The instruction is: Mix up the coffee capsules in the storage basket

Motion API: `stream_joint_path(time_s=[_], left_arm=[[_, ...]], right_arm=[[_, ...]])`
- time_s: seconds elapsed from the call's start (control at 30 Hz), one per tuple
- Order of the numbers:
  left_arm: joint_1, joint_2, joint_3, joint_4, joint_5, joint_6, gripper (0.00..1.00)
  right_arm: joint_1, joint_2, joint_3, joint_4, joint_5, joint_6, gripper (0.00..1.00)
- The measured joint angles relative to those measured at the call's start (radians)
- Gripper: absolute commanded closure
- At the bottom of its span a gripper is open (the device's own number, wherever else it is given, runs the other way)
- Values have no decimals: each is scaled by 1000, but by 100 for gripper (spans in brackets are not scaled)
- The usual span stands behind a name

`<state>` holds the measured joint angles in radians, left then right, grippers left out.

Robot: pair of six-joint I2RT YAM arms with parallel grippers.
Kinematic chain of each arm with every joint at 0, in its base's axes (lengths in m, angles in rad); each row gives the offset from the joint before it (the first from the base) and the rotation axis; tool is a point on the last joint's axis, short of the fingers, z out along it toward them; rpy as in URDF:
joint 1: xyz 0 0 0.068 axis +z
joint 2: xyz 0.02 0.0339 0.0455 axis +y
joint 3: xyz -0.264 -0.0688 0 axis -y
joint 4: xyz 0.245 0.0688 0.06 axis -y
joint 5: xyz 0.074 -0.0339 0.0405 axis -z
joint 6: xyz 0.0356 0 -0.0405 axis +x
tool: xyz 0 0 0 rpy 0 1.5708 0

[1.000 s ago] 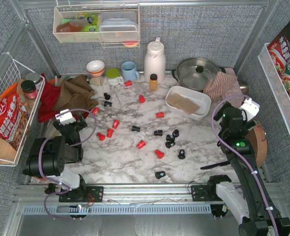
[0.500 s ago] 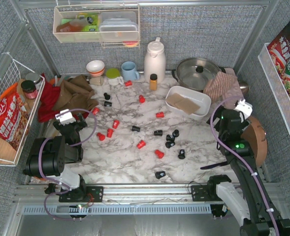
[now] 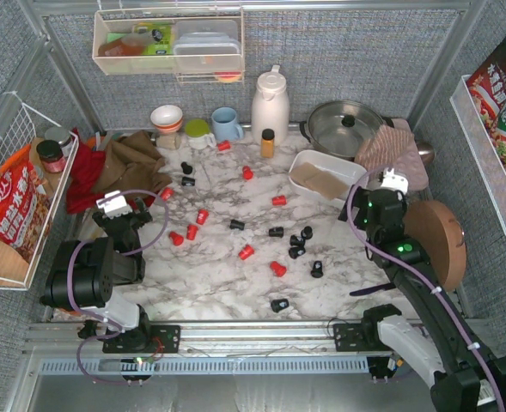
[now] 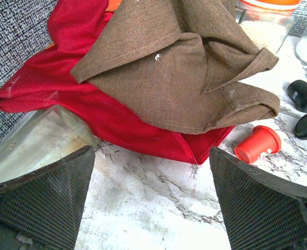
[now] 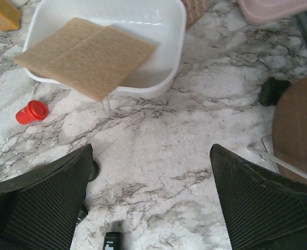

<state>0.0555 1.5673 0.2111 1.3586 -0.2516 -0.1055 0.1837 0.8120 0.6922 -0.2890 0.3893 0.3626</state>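
The coffee capsules (image 3: pixel 246 252) lie scattered over the marble table (image 3: pixel 210 283), none in the storage basket (image 5: pixel 161 73) — so gathering must come first, I think. The right gripper (image 5: pixel 150 153) leans forward over the table, fingers spread wide and empty. The basket is just ahead of it, one red capsule (image 5: pixel 31 112) ahead-left. The left gripper (image 4: pixel 153 156) — also spread — hovers low before the cloths (image 4: pixel 179 67), its arm folded near the base.

You have bright, even light from above in the top view; shadows under the coffee capsules (image 3: pixel 246 252) are short and soft. Straight lines lean outward toward that view's corners. In your right wrist view, a thin glare streak crosses the storage basket (image 5: pixel 175 52) at upper middle.
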Motion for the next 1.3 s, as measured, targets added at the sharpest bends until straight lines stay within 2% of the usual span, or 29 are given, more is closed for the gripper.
stream_joint_path(time_s=[0.27, 0.4, 0.6, 0.73, 0.87, 0.97, 1.13, 1.3], left_arm=[[-5, -12, 0, -8, -2, 1, 1], [-37, -118, 29, -94, -20, 21, 1], [-100, -337, 149, -358, -89, -19, 1], [-100, -425, 352, -636, -115, -149, 1], [-101, -440, 600, -956, -119, -274, 1], [-94, -449, 701, -1107, -72, -284, 1], [-95, -487, 649, -1216, 62, -237, 1], [-93, -568, 550, -1227, 100, -227, 1]], right_arm=[[111, 118, -5, 124, 2, -90, 1], [161, 186, 12, 179, 20, -142, 1], [187, 276, 50, 247, 33, -196, 1], [195, 321, 95, 241, 34, -216, 1], [196, 343, 108, 239, 32, -225, 2], [196, 368, 120, 231, 27, -237, 4], [200, 450, 158, 243, -10, -290, 8], [203, 589, 240, 243, -38, -384, 22]])
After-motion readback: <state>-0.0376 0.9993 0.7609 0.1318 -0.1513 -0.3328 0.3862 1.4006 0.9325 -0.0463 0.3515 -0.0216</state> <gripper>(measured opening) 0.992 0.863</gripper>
